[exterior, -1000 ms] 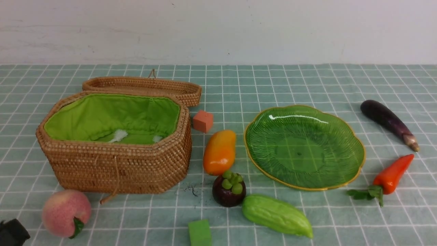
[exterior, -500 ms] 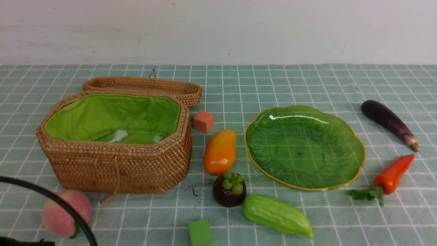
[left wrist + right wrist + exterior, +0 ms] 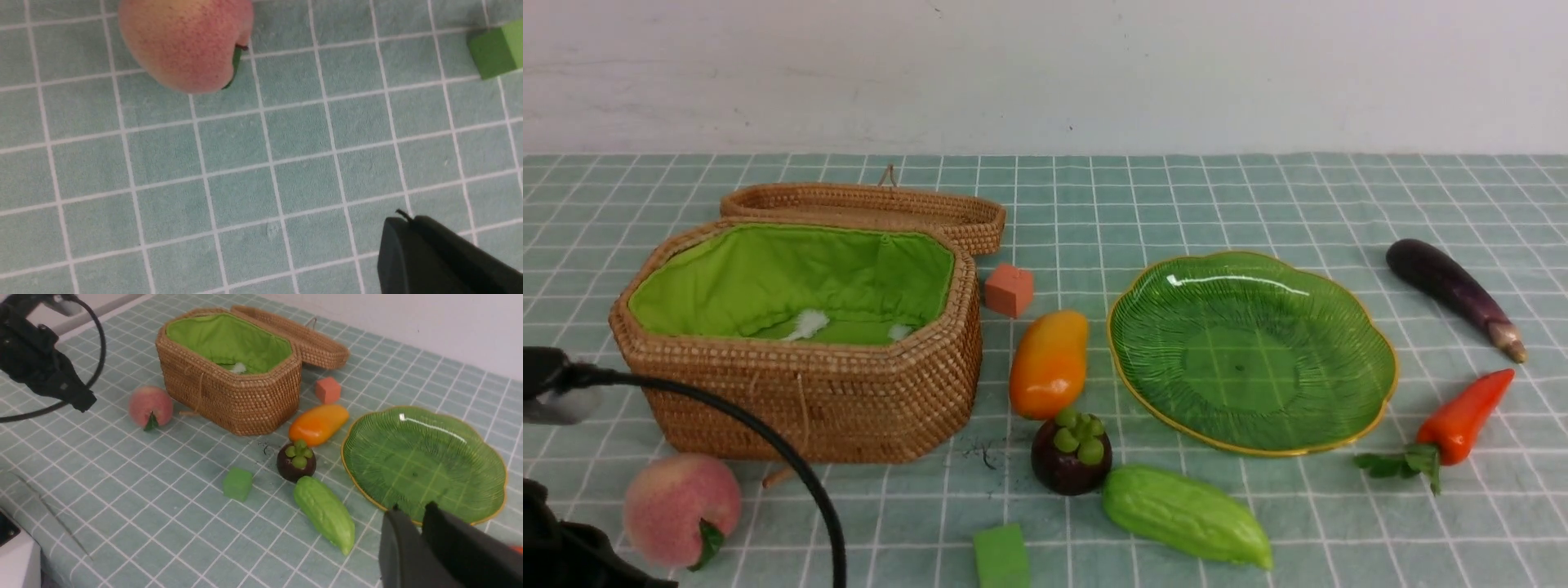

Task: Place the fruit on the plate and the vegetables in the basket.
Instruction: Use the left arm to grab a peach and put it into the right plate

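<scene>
You had a fuzzy pink peach (image 3: 682, 510), an orange-yellow mango (image 3: 1049, 363), a glossy purple eggplant (image 3: 1450, 290), a ribbed green gold-rimmed plate (image 3: 1339, 327), a brown woven basket (image 3: 809, 400) and a teal checked cloth (image 3: 1176, 204).

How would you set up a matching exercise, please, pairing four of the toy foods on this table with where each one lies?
Things:
1. peach
2. mango
3. eggplant
4. bitter gourd

Places:
a. right beside the mangosteen
b. between the basket and the plate
c. right of the plate, farthest back
d. in front of the basket's left corner

Pairs: 1-d, 2-b, 3-c, 4-a
</scene>
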